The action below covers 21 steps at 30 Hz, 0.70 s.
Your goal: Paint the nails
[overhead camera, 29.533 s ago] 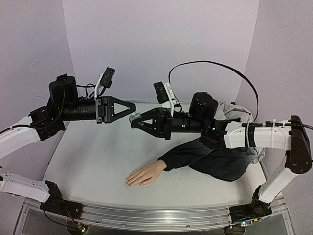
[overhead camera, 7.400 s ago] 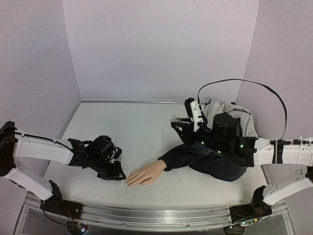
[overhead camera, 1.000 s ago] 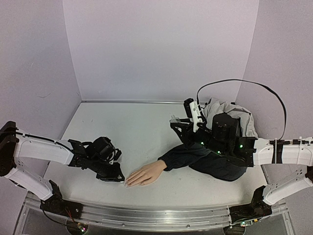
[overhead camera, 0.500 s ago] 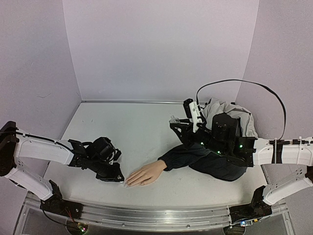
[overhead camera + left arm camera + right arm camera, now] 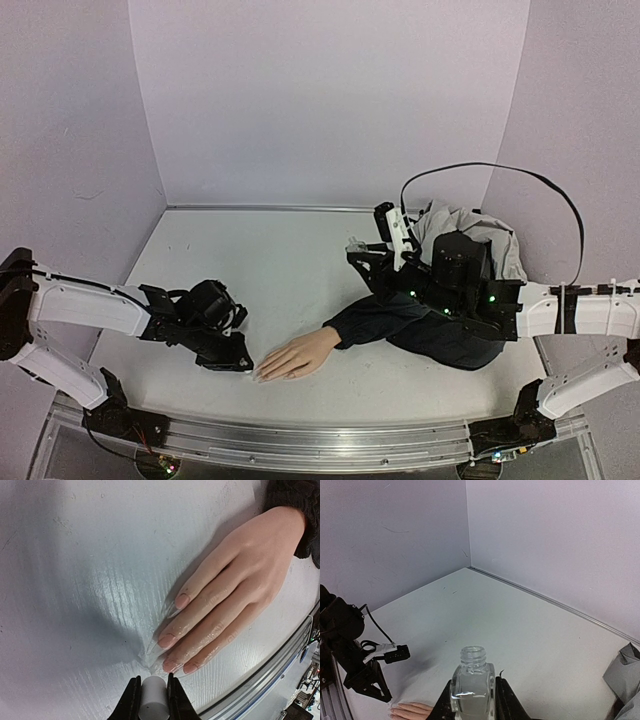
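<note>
White desk [image 5: 290,270], lilac walls. Left hand [image 5: 151,692] clamped on white cap [image 5: 151,709], just beside the mannequin's nails [image 5: 166,641]. Right hand [image 5: 472,696] clamped on upright uncapped glass bottle [image 5: 471,677].

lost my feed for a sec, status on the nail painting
Left pincer shut on white brush cap at the nails. Right pincer shut on open bottle, raised. Nothing blocking.
</note>
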Available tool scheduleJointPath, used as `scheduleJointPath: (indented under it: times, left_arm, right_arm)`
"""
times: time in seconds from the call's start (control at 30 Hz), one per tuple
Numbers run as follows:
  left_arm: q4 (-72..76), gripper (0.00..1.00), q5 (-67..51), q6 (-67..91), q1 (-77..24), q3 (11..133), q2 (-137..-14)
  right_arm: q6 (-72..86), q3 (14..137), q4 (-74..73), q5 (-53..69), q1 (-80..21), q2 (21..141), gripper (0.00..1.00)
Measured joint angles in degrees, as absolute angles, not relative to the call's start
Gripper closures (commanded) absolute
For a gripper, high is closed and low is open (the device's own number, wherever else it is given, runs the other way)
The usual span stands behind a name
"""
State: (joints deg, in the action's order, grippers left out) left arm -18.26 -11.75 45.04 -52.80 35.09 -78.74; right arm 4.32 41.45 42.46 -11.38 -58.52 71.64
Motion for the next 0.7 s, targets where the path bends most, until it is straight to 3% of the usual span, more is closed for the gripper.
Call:
scheduleJointPath:
  times: [0.4, 0.7]
  left_arm:
    - [-19.5, 1.0, -10.8, 45.0, -52.8, 35.1, -71.5]
    - [-19.4, 1.0, -11.4, 44.6, -52.8, 35.7, -75.2]
  right_arm:
    - [4.3, 41.5, 42.5, -11.4, -58.5, 71.6, 1.0]
    - [4.5, 41.5, 43.3, -11.4, -58.5, 71.6, 1.0]
